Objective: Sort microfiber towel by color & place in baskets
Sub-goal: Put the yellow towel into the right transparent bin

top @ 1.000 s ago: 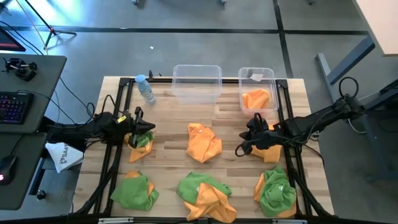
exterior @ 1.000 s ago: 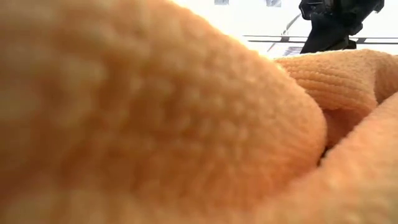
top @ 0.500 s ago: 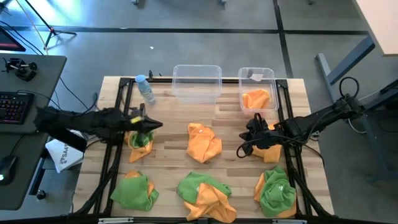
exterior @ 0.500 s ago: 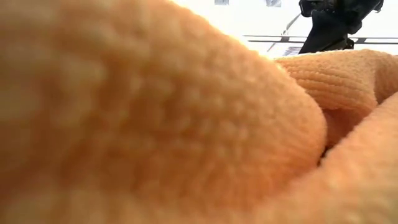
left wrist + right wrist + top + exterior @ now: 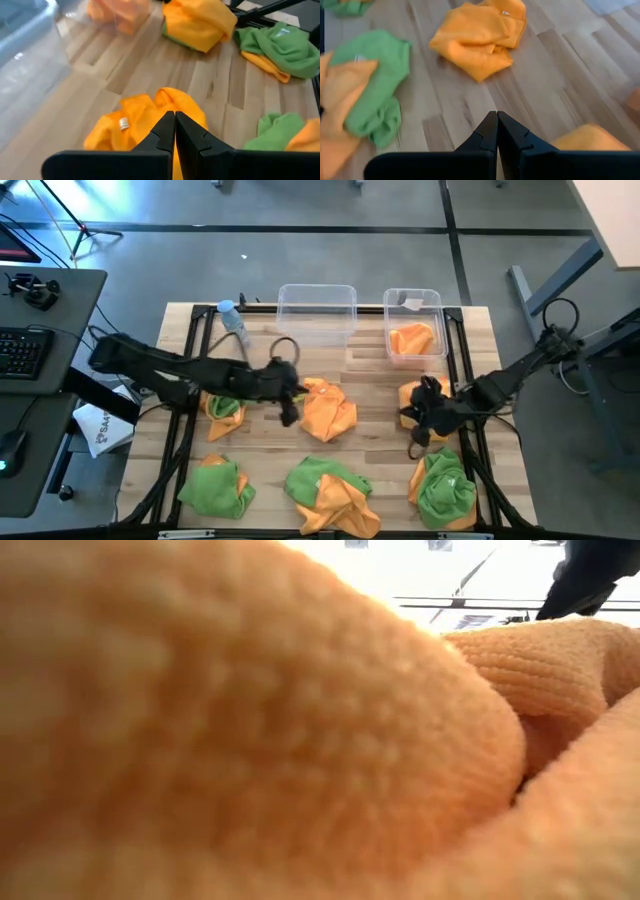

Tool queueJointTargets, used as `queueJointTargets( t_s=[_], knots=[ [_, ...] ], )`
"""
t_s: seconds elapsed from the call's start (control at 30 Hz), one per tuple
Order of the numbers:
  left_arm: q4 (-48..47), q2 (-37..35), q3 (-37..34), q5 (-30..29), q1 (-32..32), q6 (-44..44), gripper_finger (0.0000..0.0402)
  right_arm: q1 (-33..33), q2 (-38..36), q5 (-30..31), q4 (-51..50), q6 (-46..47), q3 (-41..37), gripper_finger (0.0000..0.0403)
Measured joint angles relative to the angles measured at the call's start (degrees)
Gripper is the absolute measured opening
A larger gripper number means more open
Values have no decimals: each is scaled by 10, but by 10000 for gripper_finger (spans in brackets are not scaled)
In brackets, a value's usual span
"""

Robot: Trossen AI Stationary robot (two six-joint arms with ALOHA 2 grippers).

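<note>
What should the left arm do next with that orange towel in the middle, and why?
Probably open the left gripper and lower it onto the orange towel. Its fingers are shut and empty, still well above that towel, so it cannot grasp yet. The narrower basket already holds an orange towel.

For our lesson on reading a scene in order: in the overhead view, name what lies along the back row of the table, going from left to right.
Small water bottle → wider clear basket, no towel in it → narrower clear basket with an orange towel inside.
</note>
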Motion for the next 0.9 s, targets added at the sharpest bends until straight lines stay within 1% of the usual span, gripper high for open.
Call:
queueJointTargets(
  t_s=[0.17,0.27,0.37,0.47,0.57,0.7,0.9],
  knots=[
    [0,81,56,34,1,-19,0,60,-34,39,-23,0,0,0],
    [1,116,71,65,1,-24,0,87,-51,48,-37,0,0,0],
    [6,148,73,75,1,-35,0,110,-67,65,-59,3,0,0],
    [9,183,73,72,3,-80,0,127,-80,69,-78,3,0,0],
    [-10,216,73,71,14,-168,5,138,-92,68,-90,3,0,0],
    [-44,254,72,94,30,-260,31,149,-101,68,-93,2,0,0],
    [-46,286,72,144,46,-324,85,164,-103,67,-97,1,0,0]
  ],
)
